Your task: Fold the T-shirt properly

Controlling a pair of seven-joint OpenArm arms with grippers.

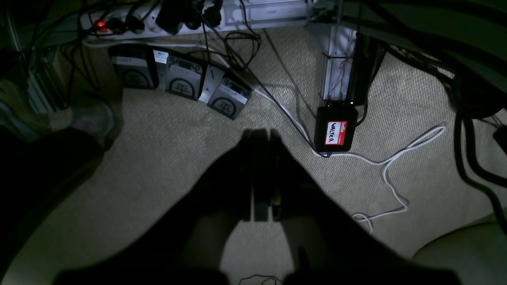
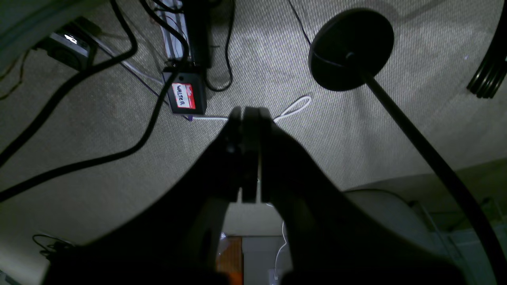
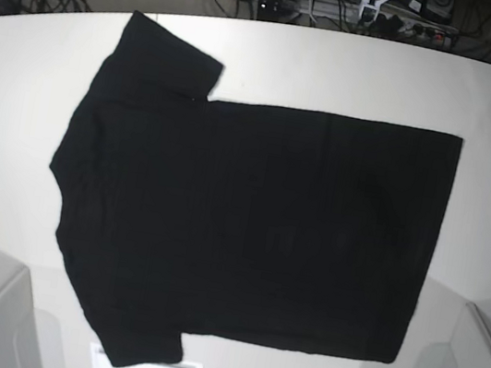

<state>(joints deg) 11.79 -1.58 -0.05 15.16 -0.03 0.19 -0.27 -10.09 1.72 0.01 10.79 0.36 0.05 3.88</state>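
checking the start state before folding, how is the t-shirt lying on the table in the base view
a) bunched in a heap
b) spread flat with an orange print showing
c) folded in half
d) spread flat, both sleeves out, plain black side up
d: in the base view the T-shirt lies spread flat on the white table, both sleeves sticking out at the left end, and only plain black cloth shows, no print.

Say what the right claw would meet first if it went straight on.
Probably the carpet, near the white cable. The shut right claw points down at the floor; depth is unclear.
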